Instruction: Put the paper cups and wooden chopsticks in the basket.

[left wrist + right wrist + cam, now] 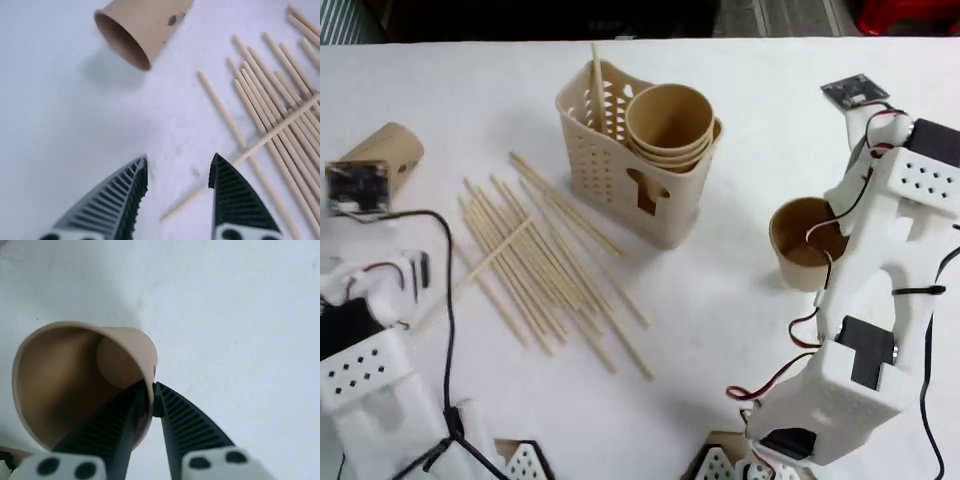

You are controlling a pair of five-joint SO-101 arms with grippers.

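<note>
Basket holds stacked cups and one chopstick; right end effector pinches a cup; left end effector gapes.

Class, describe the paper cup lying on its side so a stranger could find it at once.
From the basket in the middle of the table, cross the loose chopsticks toward the left arm's side. The paper cup there lies on its side, untouched; the stacked cups stand in the basket, and the held cup is pinched in the right gripper.
</note>
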